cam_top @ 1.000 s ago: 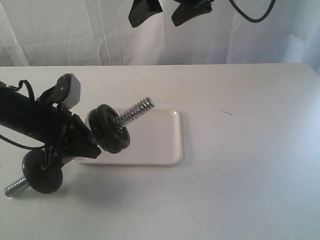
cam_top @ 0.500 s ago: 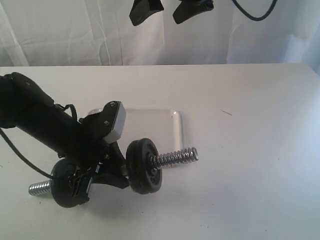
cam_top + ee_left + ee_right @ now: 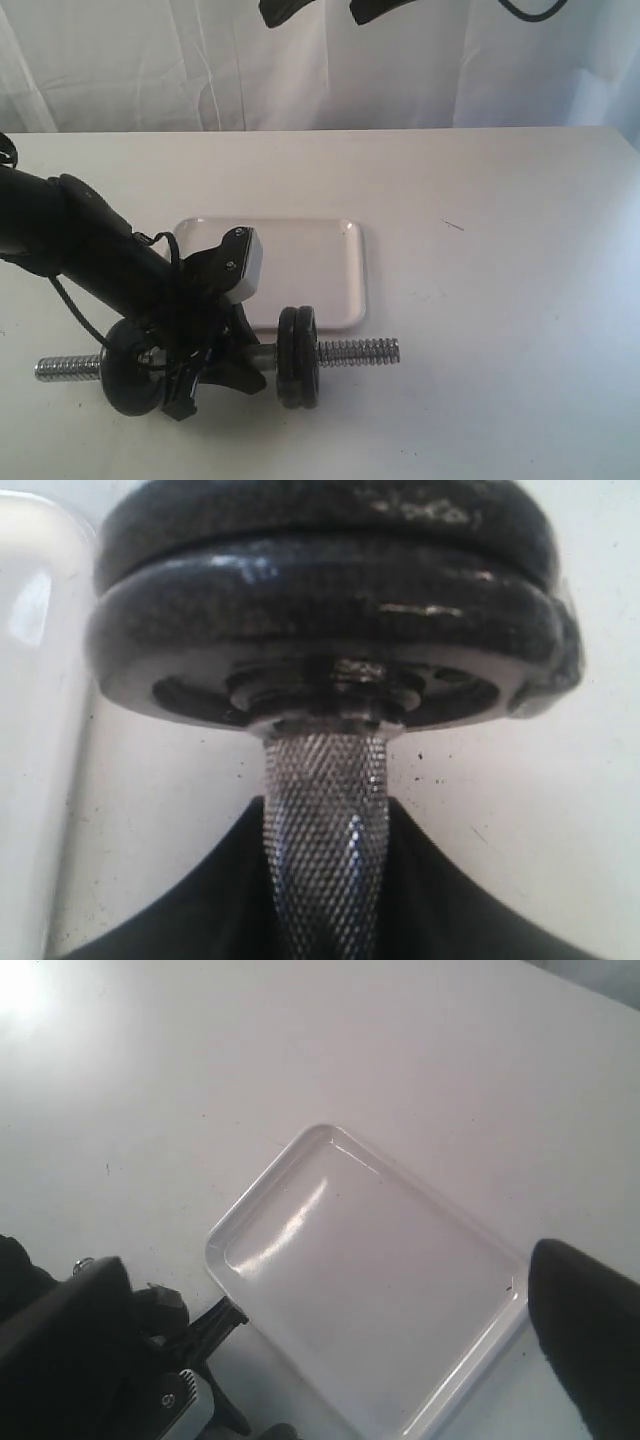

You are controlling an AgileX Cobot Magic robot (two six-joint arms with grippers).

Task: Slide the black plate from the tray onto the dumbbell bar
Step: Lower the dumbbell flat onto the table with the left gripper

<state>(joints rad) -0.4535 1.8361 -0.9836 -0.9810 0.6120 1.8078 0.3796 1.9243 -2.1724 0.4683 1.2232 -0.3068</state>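
The dumbbell bar (image 3: 355,351) lies level just in front of the tray (image 3: 330,262), which holds nothing. My left gripper (image 3: 215,368) is shut on the bar's knurled middle (image 3: 325,820). Two black plates (image 3: 297,357) sit side by side on the bar to the right of the gripper, and fill the upper part of the left wrist view (image 3: 330,610). Another black plate (image 3: 128,368) sits on the bar's left part, with the threaded end (image 3: 65,368) sticking out past it. My right gripper (image 3: 335,12) hangs open high above the table's far side; one of its fingers (image 3: 590,1340) shows over the tray (image 3: 380,1290).
The white table (image 3: 500,300) stretches bare to the right of the tray, apart from a small dark mark (image 3: 453,225). A white curtain (image 3: 150,70) hangs behind the far edge. The left arm (image 3: 80,250) reaches in from the left over the table.
The left arm has swung the bar from tilted up over the tray down to level in front of it. The right gripper has risen slightly.
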